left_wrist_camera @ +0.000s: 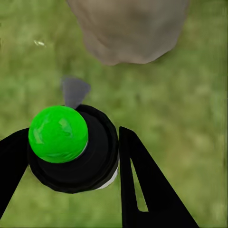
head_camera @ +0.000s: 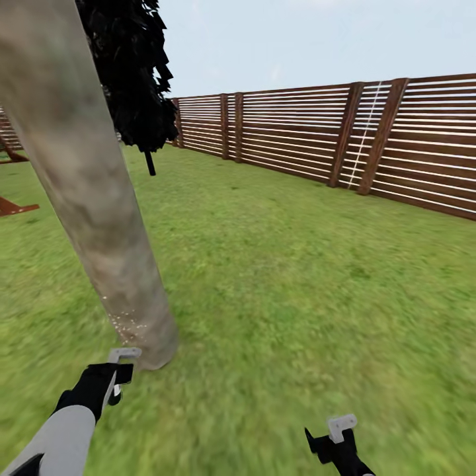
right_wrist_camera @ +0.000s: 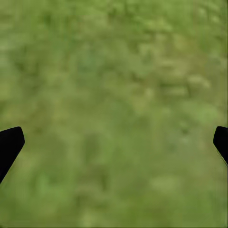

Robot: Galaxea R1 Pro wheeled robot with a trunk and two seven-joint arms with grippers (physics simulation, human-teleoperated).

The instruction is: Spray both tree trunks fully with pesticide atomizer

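The left gripper squeezes the small, light pesticide atomizer round its hard black body, near the tree trunk; the right gripper hangs open

Flat bright daylight, no cast shadows; grass blurred in wrist views

tree trunk smooth, mottled (matt) | fence slatted wood

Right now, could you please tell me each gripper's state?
Left gripper: shut on the pesticide atomizer.
Right gripper: open, empty.
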